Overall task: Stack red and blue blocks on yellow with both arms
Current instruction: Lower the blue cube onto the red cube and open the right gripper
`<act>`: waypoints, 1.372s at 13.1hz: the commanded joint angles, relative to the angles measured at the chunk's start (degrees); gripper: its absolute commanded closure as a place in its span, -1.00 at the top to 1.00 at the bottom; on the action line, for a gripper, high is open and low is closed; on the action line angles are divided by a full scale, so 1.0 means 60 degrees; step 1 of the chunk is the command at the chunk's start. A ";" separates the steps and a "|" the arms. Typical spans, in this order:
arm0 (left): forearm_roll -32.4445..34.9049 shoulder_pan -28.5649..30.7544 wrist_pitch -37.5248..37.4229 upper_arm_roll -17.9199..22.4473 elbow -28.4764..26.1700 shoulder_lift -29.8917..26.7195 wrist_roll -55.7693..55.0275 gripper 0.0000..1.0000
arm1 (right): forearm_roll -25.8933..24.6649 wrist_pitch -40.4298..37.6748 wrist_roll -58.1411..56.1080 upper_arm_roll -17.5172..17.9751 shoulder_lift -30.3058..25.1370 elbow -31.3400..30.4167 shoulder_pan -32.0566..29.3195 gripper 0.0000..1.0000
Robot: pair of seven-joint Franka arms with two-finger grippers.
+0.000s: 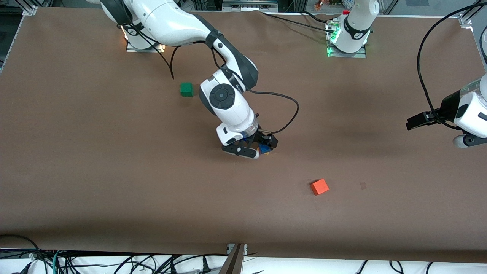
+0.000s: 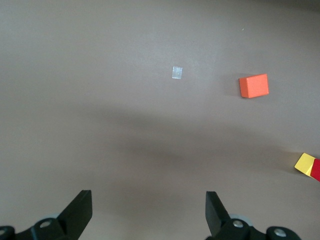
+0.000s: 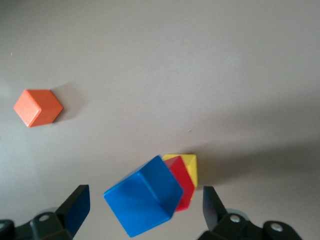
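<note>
Green cube toward the right arm's end, orange-red cube nearer the front camera, perhaps a tape scrap nearby

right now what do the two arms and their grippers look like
Both arms are glossy white with rounded shells and dark grey joints, and loose black cables run along them. The right gripper and left gripper are black, each with two flat, wedge-shaped fingers. Round logo discs mark the joints, and green lights glow at the left arm's base.

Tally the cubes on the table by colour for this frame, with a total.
Blue cube: 1
Red cube: 1
Yellow cube: 1
Orange cube: 1
Green cube: 1
Total: 5 cubes
</note>
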 commanded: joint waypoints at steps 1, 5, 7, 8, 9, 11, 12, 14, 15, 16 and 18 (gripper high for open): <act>-0.0209 -0.0002 0.0049 0.0018 0.0030 -0.0029 0.0194 1.00 | -0.0130 -0.1367 -0.0862 0.0082 -0.1001 0.0010 -0.0868 1.00; -0.0209 -0.0002 0.0049 0.0018 0.0030 -0.0029 0.0208 1.00 | -0.0086 -0.4467 -0.3440 -0.0079 -0.2583 -0.0283 -0.2932 1.00; -0.0209 -0.0002 0.0035 0.0018 0.0030 -0.0015 0.0208 1.00 | -0.0071 -0.5702 -0.4466 -0.0283 -0.3636 -0.0850 -0.3637 1.00; -0.0209 -0.0002 0.0049 0.0018 0.0030 -0.0015 0.0208 1.00 | -0.0071 -0.5924 -0.4993 -0.0633 -0.4338 -0.1478 -0.3727 1.00; -0.0209 -0.0002 0.0049 0.0018 0.0030 -0.0015 0.0208 1.00 | -0.0086 -0.6013 -0.5390 -0.1028 -0.5114 -0.2311 -0.3728 1.00; -0.0224 -0.0002 0.0035 0.0018 0.0030 -0.0015 0.0208 1.00 | -0.0217 -0.5868 -0.5715 -0.1352 -0.6492 -0.3982 -0.3728 1.00; -0.0209 -0.0002 0.0034 0.0018 0.0030 -0.0029 0.0208 1.00 | -0.0580 -0.5737 -0.5745 -0.1368 -0.7006 -0.4598 -0.3713 1.00; -0.0224 -0.0002 0.0035 0.0018 0.0030 -0.0029 0.0208 1.00 | -0.1052 -0.5459 -0.5789 -0.1325 -0.7653 -0.5421 -0.3713 1.00; -0.0209 -0.0002 0.0049 0.0018 0.0030 -0.0015 0.0208 1.00 | -0.1053 -0.5429 -0.5891 -0.1325 -0.7815 -0.5628 -0.3713 1.00; -0.0209 -0.0002 0.0035 0.0018 0.0030 -0.0015 0.0208 1.00 | -0.1082 -0.5428 -0.6109 -0.1325 -0.7817 -0.5644 -0.3713 1.00; -0.0224 -0.0002 0.0049 0.0018 0.0030 -0.0015 0.0208 1.00 | -0.1082 -0.5399 -0.7278 -0.1383 -0.7598 -0.5484 -0.3742 1.00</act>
